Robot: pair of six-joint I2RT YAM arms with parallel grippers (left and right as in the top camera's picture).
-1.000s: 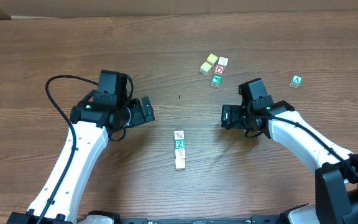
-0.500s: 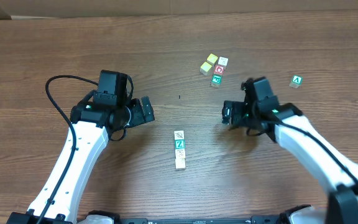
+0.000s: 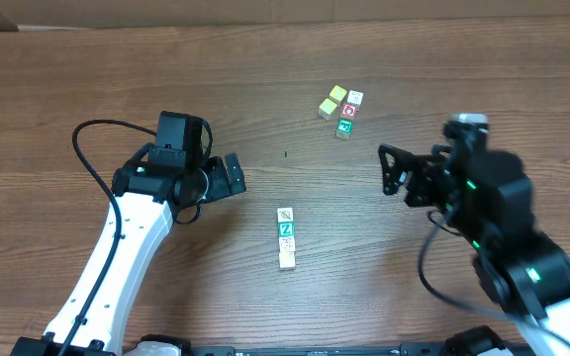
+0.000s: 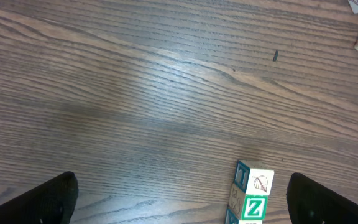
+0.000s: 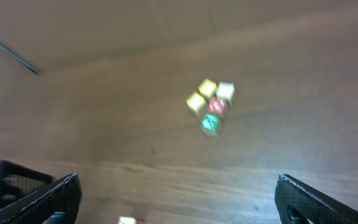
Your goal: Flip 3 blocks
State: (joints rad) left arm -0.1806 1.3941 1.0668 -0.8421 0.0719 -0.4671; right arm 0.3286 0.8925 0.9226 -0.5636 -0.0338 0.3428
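Short row of blocks (image 3: 286,237) sits mid tabletop (image 3: 265,69), roughly between the 2 arms, all touching end to end: slash face (image 3: 285,215) at the far end, green Z (image 3: 286,229) next, tan ones nearer the front edge. Left wrist view catches just the slash and Z end at its bottom edge.

Both claws are released, fingers spread wide, holding nothing. Left claw (image 3: 232,176) is left of the row and a bit farther back, right claw (image 3: 388,170) is off to the right. Plain open wood lies on both sides of the row.

Farther back and right, well apart from the row, 3 more blocks (white, red print, green print) (image 3: 348,111) are packed against 2 yellow cubes (image 3: 332,101). Right wrist view is blurry but has that bunch ahead of it.

A black cable (image 3: 85,148) loops off the left arm, and there's a tiny dark speck (image 3: 286,153) on the wood behind the row
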